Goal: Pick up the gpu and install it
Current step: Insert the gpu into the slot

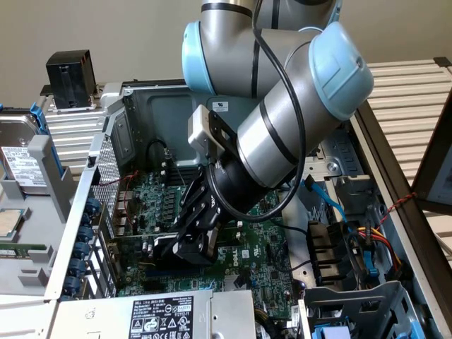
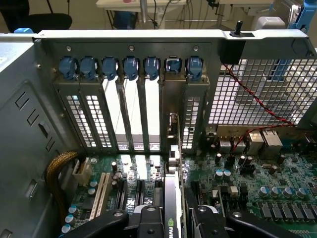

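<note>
— What is the black two-fingered gripper doing?
— It is clamped on the gpu, a small card with a black boxy plastic shroud, held low over the large green motherboard.
— And the card's far end?
— Its metal bracket stands at the grey case's rear slot panel, below the row of blue clips.

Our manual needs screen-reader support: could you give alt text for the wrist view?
The tool grips the gpu edge-on over the green motherboard. The card's metal bracket stands among the case's rear slot covers, beneath a row of blue clips.
</note>
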`<action>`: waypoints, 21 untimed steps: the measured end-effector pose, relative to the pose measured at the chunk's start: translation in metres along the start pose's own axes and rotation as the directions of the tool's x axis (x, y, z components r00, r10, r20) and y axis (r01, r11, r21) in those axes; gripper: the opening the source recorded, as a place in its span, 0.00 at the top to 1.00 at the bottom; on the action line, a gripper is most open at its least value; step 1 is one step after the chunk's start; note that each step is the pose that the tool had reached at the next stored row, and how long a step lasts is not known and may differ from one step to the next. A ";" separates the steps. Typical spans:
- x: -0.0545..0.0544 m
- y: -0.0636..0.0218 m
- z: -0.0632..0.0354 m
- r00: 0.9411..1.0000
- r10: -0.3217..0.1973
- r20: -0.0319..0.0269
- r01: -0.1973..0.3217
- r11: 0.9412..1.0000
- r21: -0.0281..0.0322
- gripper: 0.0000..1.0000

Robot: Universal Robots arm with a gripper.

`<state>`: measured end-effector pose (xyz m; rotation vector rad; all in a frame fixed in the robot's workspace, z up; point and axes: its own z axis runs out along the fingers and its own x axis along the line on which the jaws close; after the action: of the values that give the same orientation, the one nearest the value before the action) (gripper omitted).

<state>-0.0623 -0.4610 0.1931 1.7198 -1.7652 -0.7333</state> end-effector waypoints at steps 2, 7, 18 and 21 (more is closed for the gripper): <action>0.000 0.0000 0.0000 1.000 0.000 0.000 0.000 1.000 0.000 0.73; 0.000 0.0000 0.0000 1.000 0.000 0.000 0.000 1.000 0.000 0.73; 0.000 0.0001 0.0000 1.000 0.000 0.000 0.000 1.000 0.000 0.73; 0.000 0.0000 0.0000 1.000 0.000 0.001 0.000 1.000 0.000 0.73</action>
<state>-0.0622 -0.4610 0.1930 1.7198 -1.7657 -0.7340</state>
